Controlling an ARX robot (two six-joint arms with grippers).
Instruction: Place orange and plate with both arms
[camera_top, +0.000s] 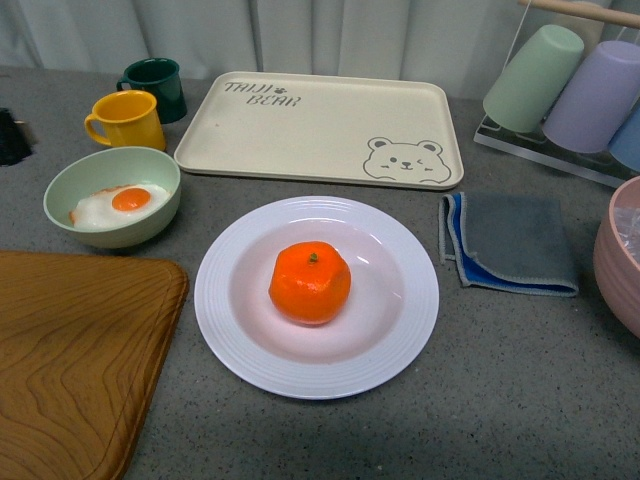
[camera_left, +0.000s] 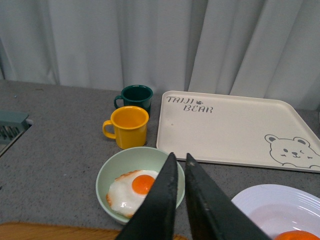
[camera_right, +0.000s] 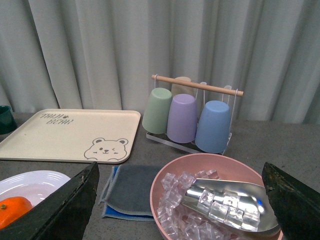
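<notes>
Presently, on the grey bench:

- Plate: white, round, ridged rim; sits at the middle of the bench, in front of the cream bear tray, with a strip of bench between them.
- Orange: rests in the well of the plate, at its centre, green stem dot upward.
- Left tool: dark fingers drawn nearly together, only a thin slit between the tips; nothing held. In the left wrist view it hangs above the pale green bowl.
- Right tool: fingers spread wide to either side of the right wrist view; nothing held. It hangs above the pink bowl.
- Pale green bowl: left of the plate, apart from it; holds a fried egg.
- Yellow mug and dark green mug: behind the green bowl, close together, left of the tray.
- Grey-blue cloth: folded, just right of the plate.
- Pink bowl: at the right edge; holds ice cubes and a metal scoop.
- Cup rack: back right, bearing inverted green, purple and blue cups.
- Wooden board: front left corner.
</notes>
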